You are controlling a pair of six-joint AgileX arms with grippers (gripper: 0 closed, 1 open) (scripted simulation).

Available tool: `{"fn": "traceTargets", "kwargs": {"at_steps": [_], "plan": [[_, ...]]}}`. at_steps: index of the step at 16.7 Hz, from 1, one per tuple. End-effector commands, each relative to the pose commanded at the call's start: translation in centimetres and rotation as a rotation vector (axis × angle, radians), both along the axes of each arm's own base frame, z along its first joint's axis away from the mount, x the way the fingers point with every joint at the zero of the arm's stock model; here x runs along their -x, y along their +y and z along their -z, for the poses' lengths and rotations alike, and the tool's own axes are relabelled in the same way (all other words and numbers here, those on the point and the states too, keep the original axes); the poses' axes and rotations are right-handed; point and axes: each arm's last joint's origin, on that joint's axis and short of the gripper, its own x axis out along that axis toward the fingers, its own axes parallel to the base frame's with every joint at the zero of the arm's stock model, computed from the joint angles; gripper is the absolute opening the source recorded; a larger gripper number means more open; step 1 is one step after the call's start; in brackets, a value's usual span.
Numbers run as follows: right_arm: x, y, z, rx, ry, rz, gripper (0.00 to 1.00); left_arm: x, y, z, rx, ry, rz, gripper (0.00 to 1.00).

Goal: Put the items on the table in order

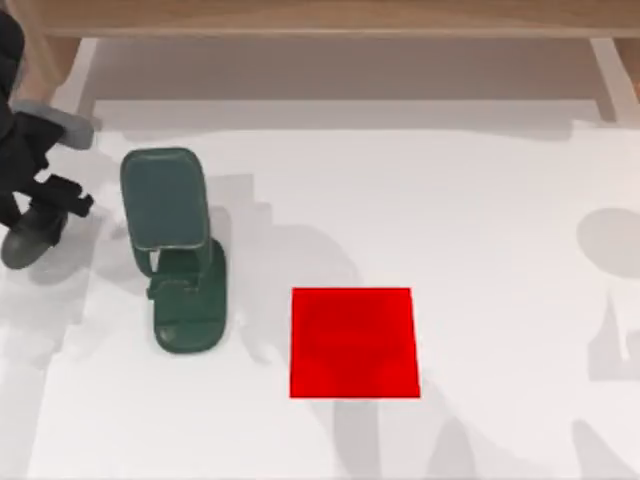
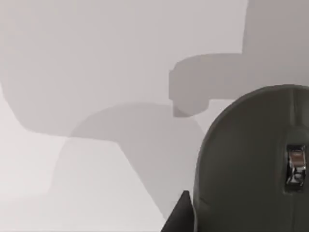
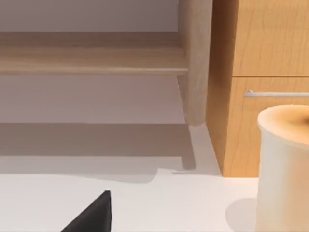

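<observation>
A dark grey-green mouse (image 1: 28,240) is at the table's (image 1: 480,220) far left edge, under my left gripper (image 1: 48,208). In the left wrist view the mouse (image 2: 251,164) looms close, its scroll wheel showing, and one dark fingertip (image 2: 181,215) presses against its side, so the gripper looks shut on it. An empty dark green stand (image 1: 190,315) is left of centre. From my right gripper I see a single black fingertip (image 3: 96,215), low over the white tabletop.
A flat red square (image 1: 355,343) lies near the table's middle front. A wooden shelf edge (image 1: 330,18) runs along the back. The right wrist view shows a wooden cabinet (image 3: 260,87), a shelf leg (image 3: 195,63) and a white cylinder (image 3: 285,179).
</observation>
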Motion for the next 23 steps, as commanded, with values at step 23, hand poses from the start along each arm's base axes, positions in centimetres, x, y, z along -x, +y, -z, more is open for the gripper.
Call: {"fn": "traceTargets", "kwargs": {"at_steps": [23], "plan": [[0.0,0.0,0.0,0.0,0.0,0.0,1.0,-1.7,-15.6,-8.4,0.035,-0.325,-0.209,0.0]]}}
